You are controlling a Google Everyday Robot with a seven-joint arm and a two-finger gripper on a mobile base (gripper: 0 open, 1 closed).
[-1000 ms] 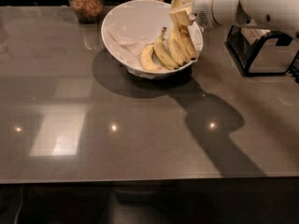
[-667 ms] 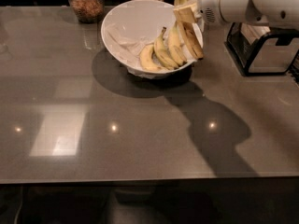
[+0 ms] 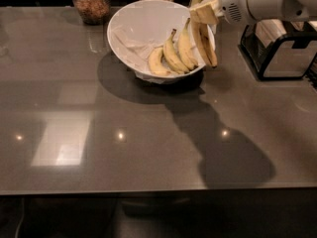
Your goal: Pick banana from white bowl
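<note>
Clearance above the rim is what the coming move turns on. The end effector (image 3: 204, 13) sits over the right edge of the white bowl (image 3: 130, 21), with its pale fingers closed around the upper, stem end of the banana (image 3: 205, 46), so the fruit hangs directly beneath it. The banana's long axis runs close to upright, with the dark tip lowest and slanted a little out past the rim. Whether that tip touches the rim or merely crosses in front of it cannot be told from this view. Just below and to the inner side of the end effector, three shorter bananas (image 3: 173, 56) lie in the bowl, near the held one but seemingly apart from it. The single arm (image 3: 257, 1) reaches in from the outer side, where a black rack (image 3: 277, 53) stands near. Beyond the end effector, at the back, two glass jars (image 3: 91, 3) crowd the far edge. Open room lies straight up and toward the near side, over the bare grey tabletop (image 3: 124, 133). By my judgement a plain upward lift is safest, since any sideways swing risks knocking the hanging tip against the rim.
</note>
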